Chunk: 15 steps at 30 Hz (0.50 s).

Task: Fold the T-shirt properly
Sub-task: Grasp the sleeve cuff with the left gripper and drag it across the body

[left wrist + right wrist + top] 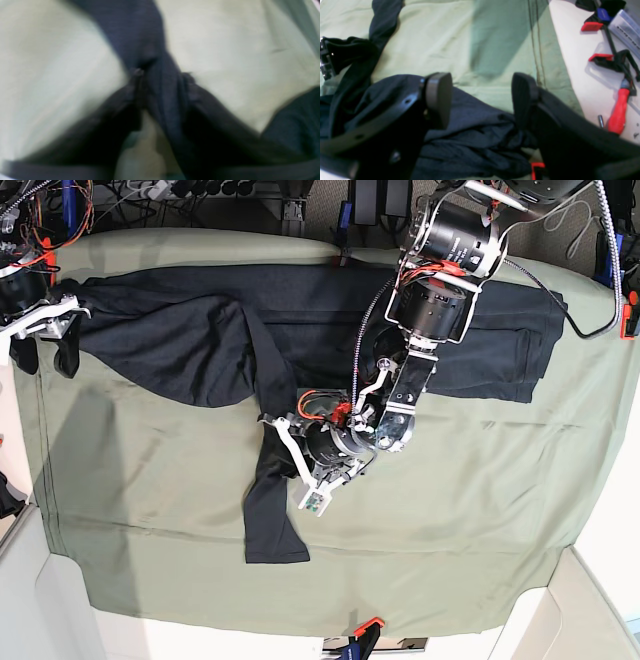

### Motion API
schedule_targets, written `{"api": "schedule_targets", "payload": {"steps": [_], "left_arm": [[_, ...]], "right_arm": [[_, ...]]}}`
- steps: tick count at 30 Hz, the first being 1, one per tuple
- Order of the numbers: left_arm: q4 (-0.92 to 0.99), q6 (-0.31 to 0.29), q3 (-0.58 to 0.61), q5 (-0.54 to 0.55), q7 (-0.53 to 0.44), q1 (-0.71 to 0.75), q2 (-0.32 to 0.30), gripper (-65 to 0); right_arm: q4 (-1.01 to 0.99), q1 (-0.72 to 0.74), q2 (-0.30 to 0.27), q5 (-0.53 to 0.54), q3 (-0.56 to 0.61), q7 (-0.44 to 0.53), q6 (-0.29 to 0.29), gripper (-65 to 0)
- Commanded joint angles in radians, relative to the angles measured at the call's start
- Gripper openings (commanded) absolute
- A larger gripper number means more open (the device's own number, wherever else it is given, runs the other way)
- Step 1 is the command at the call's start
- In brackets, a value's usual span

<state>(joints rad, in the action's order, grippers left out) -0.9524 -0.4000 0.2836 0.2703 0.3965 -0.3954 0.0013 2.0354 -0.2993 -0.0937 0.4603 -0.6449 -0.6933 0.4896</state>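
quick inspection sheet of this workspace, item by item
surface: olive-green cloth over the table, creased.
job's things: T-shirt unfolded along the far edge, one sleeve trailing toward the near edge.
clutter: red-handled clamps on the white ledge beside the cloth.
grippers: left gripper closing on the sleeve; right gripper open above bunched shirt fabric.
cables: grey cable looping off the left arm.
surroundings: wiring and equipment behind the table.
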Motion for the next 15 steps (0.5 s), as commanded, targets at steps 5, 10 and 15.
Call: {"api": "schedule_targets", "payload": {"steps": [5, 10, 15], "left_arm": [[-0.084, -0.008, -0.002, 0.003, 0.046, -0.023, -0.019, -60.7], [-0.313, -0.009, -0.002, 0.076, 0.163, 0.016, -0.124, -63.1], [-0.626, -0.009, -0.003, 0.159, 0.200, 0.146, -0.292, -63.7]], "right_arm": [[0.017, 0.005, -0.009, 0.019, -0.005, 0.023, 0.000, -27.5], [0.017, 0.005, -0.009, 0.019, -0.005, 0.023, 0.000, -27.5], [0.017, 0.005, -0.009, 0.019, -0.005, 0.023, 0.000, -27.5]]}}
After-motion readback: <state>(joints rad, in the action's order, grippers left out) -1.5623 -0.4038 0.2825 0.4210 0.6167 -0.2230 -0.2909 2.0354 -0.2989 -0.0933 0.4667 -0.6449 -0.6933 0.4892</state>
